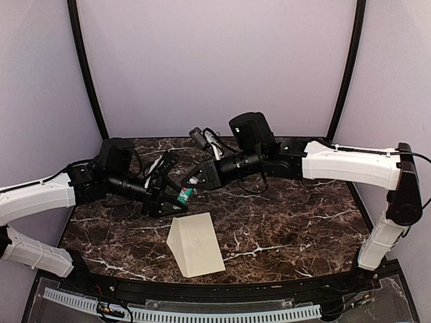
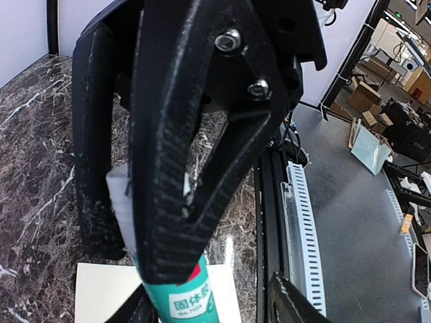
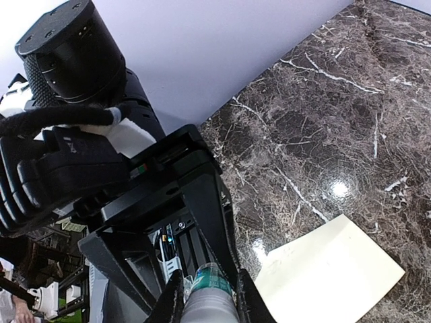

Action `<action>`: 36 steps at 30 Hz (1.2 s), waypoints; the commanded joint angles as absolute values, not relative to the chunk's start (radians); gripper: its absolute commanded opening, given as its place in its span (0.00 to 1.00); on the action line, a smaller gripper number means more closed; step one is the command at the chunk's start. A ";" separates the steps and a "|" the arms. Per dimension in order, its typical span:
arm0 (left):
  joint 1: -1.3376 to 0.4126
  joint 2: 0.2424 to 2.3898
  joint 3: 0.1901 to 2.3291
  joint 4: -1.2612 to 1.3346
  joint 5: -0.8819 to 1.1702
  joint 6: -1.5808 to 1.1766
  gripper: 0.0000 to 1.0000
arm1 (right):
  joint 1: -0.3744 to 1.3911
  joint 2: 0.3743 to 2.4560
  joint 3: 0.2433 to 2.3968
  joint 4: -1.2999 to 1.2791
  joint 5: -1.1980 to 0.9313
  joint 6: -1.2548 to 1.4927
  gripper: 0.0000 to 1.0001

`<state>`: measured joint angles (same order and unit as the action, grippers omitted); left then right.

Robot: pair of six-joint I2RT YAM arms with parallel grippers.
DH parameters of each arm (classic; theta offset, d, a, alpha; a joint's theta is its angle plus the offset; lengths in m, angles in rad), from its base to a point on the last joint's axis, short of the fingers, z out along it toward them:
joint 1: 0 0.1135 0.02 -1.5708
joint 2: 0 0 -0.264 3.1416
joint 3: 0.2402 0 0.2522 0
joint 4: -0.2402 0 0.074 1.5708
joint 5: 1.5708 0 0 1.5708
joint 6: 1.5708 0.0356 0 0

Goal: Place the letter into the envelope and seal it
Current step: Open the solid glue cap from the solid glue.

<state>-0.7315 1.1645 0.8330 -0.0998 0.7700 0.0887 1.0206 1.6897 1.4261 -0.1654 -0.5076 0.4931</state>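
Envelope [image 1: 196, 244] flat on table [image 1: 289, 215], glue stick [image 1: 185, 194] behind it between left gripper [image 1: 176, 197] and right gripper [image 1: 196, 180]

The desk [image 1: 296, 222] is dark brown stone with white veins. Pale purple walls [image 1: 222, 60] stand behind and beside it. Two black poles [image 1: 86, 74] rise at its back corners. Past its front edge lies a grey floor [image 2: 357, 222] with cardboard boxes [image 2: 367, 97].

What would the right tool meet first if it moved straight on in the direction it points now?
Past the glue stick it grips, the right tool would most likely meet the left tool, which stands around the stick's other end. The envelope lies lower, probably off this line.
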 commanded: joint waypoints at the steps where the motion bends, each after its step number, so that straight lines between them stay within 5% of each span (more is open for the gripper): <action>1: -0.734 1.161 0.831 -0.074 0.800 0.088 0.46 | 1.029 1.682 1.424 -0.113 -0.540 0.489 0.12; 8: -0.735 1.170 0.834 -0.069 0.807 0.077 0.33 | 1.031 1.685 1.414 -0.104 -0.546 0.494 0.13; 12: -0.735 1.170 0.837 -0.072 0.801 0.077 0.18 | 1.032 1.689 1.417 -0.105 -0.551 0.495 0.16; 17: -0.734 1.160 0.838 -0.075 0.768 0.075 0.06 | 1.023 1.644 1.361 -0.033 -0.486 0.535 0.51; 19: -0.734 1.158 0.838 -0.074 0.762 0.072 0.05 | 1.011 1.612 1.317 0.032 -0.476 0.568 0.56; 36: -0.734 1.164 0.847 -0.083 0.723 0.065 0.01 | 1.019 1.597 1.253 0.102 -0.566 0.614 0.42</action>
<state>-0.7296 1.1770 0.8330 -0.0982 0.7319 0.0586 1.0035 1.6077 1.2472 0.0616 -0.5308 0.6159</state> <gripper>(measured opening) 0.220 0.445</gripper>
